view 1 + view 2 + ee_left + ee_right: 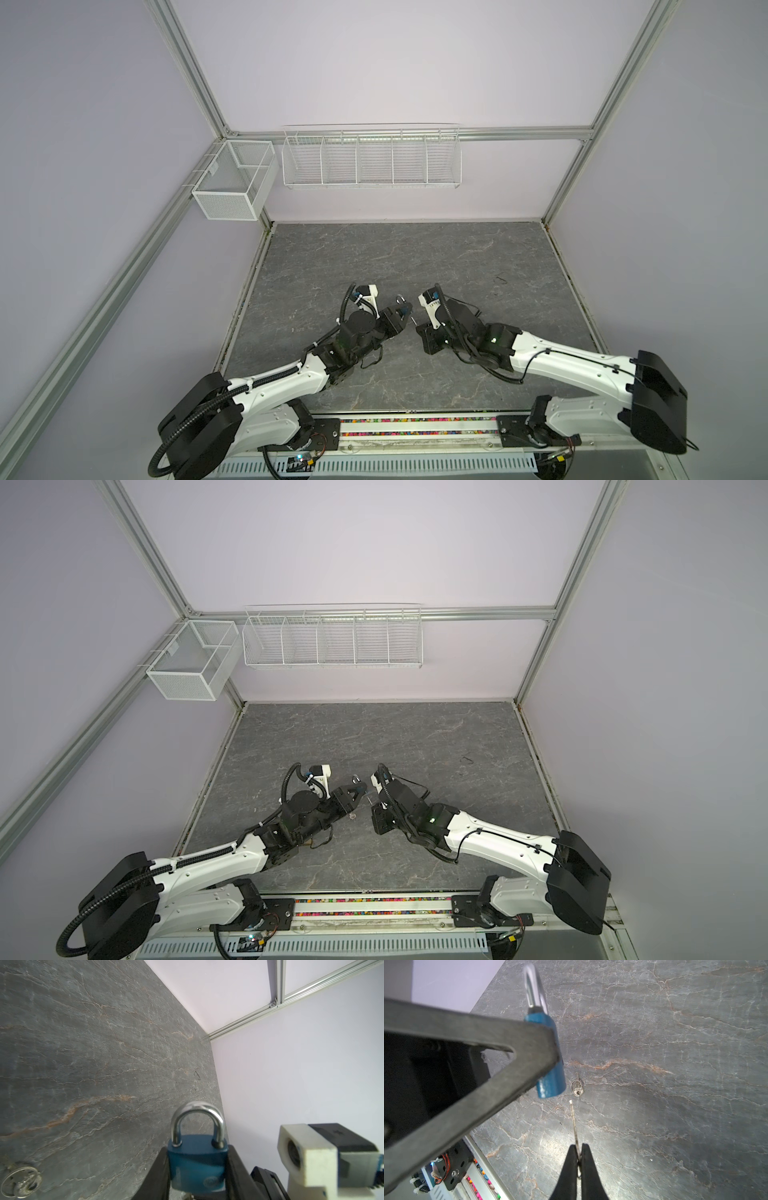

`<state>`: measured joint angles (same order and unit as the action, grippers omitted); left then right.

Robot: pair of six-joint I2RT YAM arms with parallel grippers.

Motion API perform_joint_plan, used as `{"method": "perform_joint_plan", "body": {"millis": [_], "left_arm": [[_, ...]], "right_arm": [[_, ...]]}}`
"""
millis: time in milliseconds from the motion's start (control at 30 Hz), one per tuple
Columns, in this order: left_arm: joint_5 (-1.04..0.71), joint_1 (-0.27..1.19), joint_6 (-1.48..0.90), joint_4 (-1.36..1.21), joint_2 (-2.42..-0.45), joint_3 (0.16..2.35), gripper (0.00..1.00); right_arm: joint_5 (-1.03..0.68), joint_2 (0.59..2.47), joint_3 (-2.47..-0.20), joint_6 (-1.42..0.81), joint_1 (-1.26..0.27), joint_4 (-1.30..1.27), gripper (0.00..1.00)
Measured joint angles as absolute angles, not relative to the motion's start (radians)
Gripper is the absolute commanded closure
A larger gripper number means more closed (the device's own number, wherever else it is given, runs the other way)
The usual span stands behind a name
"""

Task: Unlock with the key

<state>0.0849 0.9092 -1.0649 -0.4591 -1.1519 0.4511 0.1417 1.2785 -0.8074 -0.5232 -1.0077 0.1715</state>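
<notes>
Lock and key, a moment before they meet: my right gripper (577,1148) is pinched fully closed on the key (574,1122). The blade stands out ahead of the jaws, edge-on, and its tip is just short of the padlock (551,1078) without touching it. Opposite, my left gripper (400,312) clamps the blue padlock by its body, jaws partway closed against its sides. It holds the lock clear of the table (675,1105). The steel shackle (197,1118) has both legs seated in the body and points away from the key.

I judge the step in hand to be lining the key up with the lock. Nothing is inserted yet and the lock looks shut. I cannot see the keyway in any view, so I take it to sit in the end of the body that faces the key. The next move calls for a small sideways correction to bring the tip onto that end. The blade must then be matched to the slot, pushed straight in and twisted, while the left grip keeps the body from turning.

By my count there are two grippers, one padlock and two keys. One key is in my grip, and a second key (577,1086) lies on the table near the padlock. On the left and far walls, well apart from the work, hang one mesh basket (235,183) and one wire rack (370,160).
</notes>
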Motion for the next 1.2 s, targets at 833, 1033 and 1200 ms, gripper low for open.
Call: {"method": "perform_joint_plan", "body": {"millis": [833, 1033, 1200], "left_arm": [[0.126, 0.911, -1.053, -0.464, -1.163, 0.432, 1.00], [0.128, 0.912, -1.053, -0.482, -1.170, 0.432, 1.00], [0.127, 0.912, -1.053, -0.481, -1.172, 0.432, 1.00]], "right_arm": [[0.134, 1.318, -0.857, -0.524, -1.008, 0.202, 0.93], [0.130, 1.336, -0.889, -0.524, -1.009, 0.212, 0.93], [0.130, 1.351, -0.898, -0.524, -1.009, 0.212, 0.93]]}}
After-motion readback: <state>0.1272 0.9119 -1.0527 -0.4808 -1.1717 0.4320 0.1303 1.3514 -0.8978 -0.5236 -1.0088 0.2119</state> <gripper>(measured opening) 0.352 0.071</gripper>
